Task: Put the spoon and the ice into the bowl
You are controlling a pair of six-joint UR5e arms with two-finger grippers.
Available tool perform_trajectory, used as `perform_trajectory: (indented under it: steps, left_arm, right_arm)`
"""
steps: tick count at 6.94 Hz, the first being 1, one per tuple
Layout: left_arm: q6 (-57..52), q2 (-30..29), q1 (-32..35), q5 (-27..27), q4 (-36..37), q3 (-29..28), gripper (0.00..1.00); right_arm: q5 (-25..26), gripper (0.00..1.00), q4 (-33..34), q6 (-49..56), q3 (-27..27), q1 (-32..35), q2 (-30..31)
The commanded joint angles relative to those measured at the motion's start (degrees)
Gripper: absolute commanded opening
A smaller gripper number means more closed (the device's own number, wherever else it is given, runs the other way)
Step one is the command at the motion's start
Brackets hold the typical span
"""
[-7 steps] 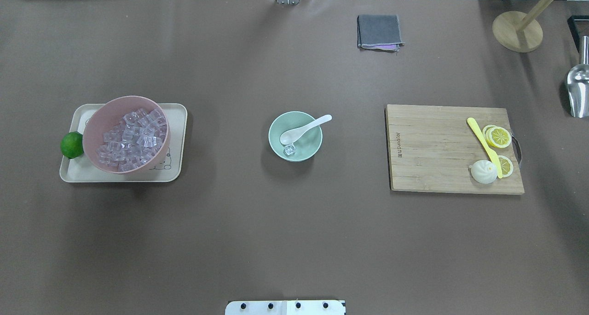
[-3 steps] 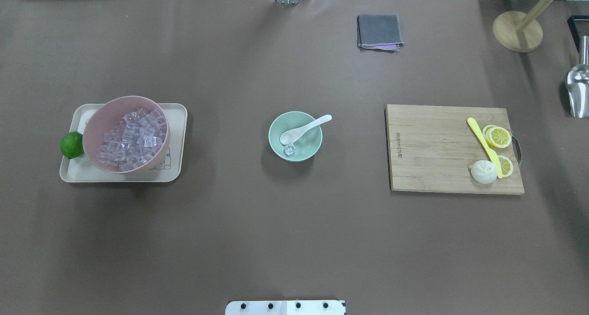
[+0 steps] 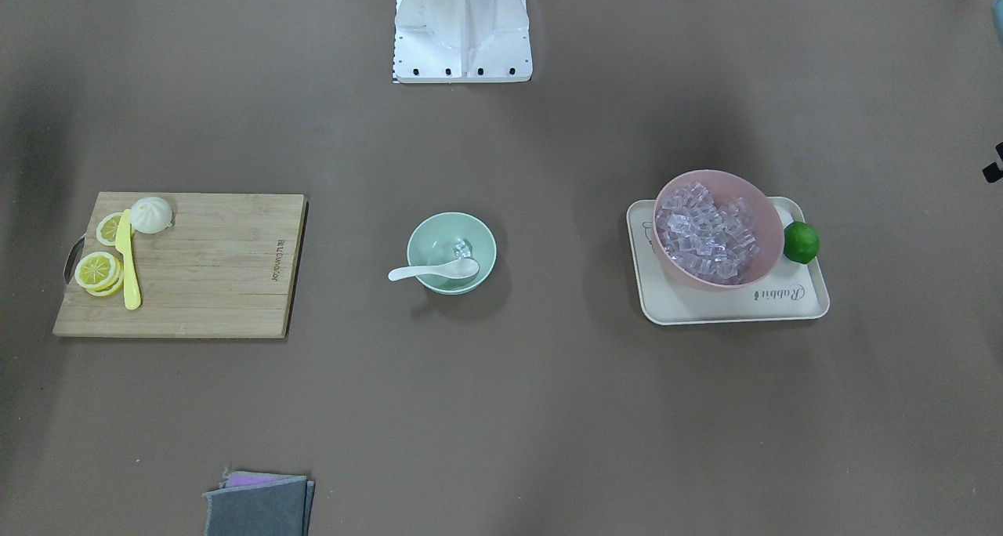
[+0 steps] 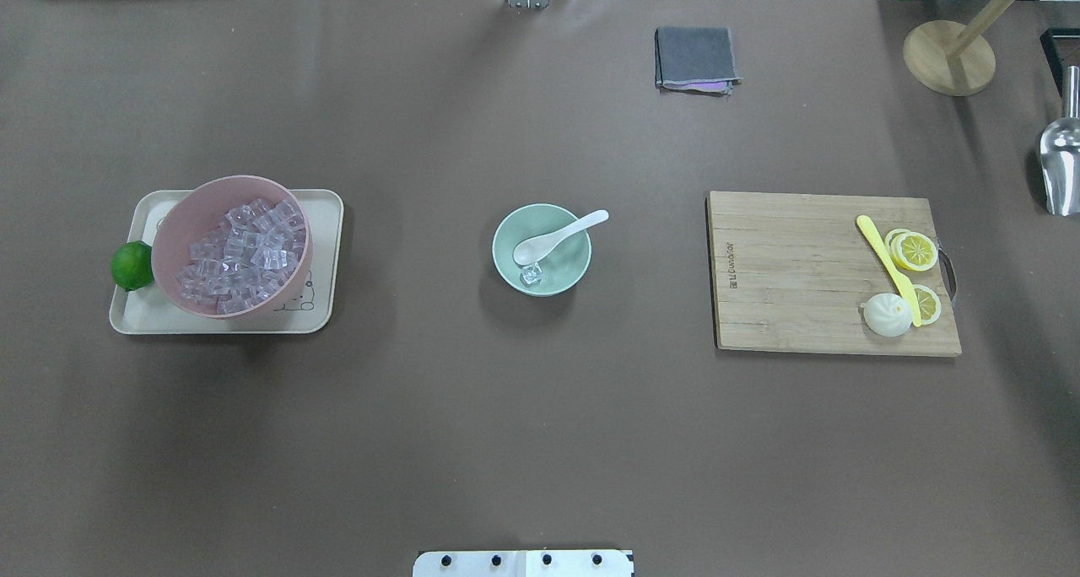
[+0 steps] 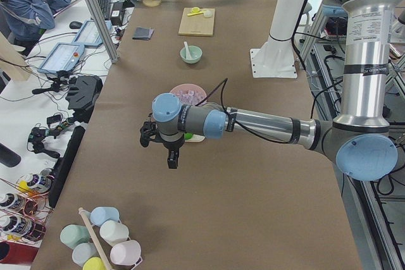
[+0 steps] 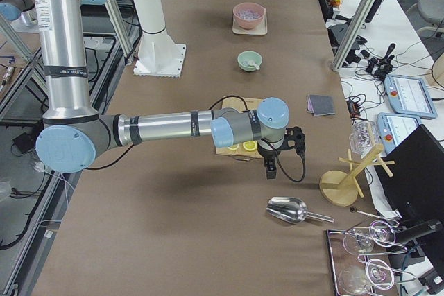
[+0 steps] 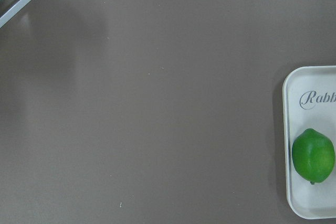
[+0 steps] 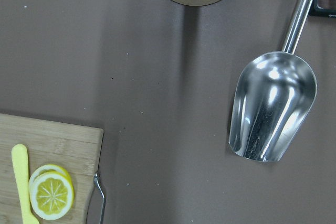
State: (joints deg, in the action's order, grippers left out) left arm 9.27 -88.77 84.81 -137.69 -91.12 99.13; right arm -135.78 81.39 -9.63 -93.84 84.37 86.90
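Your white glossy soup spoon (image 4: 557, 235) lies in the small mint-green bowl (image 4: 567, 265) at the middle of the table. Its scoop rests inside, and its short handle leans on the far right rim and sticks out past it. One clear ice cube (image 4: 531, 275) sits on the bowl's floor, just beside the scoop on the near side.

To the left you have a cream rectangular tray (image 4: 323, 216) carrying a larger pink bowl (image 4: 181, 214), which is heaped with more clear cubes (image 4: 240, 256). A green lime (image 4: 132, 266) sits at the tray's left edge, against the pink bowl.

To the right of the mint bowl, well apart from it, lies a bamboo cutting board (image 4: 793, 273). At its right end a yellow plastic knife (image 4: 886, 266) lies just left of lemon slices (image 4: 915, 250), with a white round bun (image 4: 886, 315) touching its near tip. A folded grey cloth (image 4: 696, 56) lies at the far edge. In the far right corner are a round wooden stand base (image 4: 947, 58) and a shiny metal scoop (image 4: 1059, 168).

The left gripper (image 5: 172, 158) hangs above the table off the tray's left end. The right gripper (image 6: 270, 169) hangs between the board and the metal scoop. Both appear only in the side views, and both are open.
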Motion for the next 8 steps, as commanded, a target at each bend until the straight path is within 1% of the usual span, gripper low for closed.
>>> perform_trajectory:
  steps: [1,2,8]
  left_arm:
    - [-0.1,-0.3,1.5,-0.2,-0.5,-2.9,0.98]
    - [0.0,-0.2,2.3,-0.2,-0.5,-2.8,0.98]
    - [-0.1,0.3,2.3,-0.2,-0.5,-3.5,0.98]
  right_arm:
    - [-0.6,1.00,0.0,0.0,-0.1,0.0,0.1]
    - [-0.8,1.00,0.0,0.0,-0.1,0.1,0.1]
    - [-0.6,1.00,0.0,-0.1,1.0,0.1,0.3]
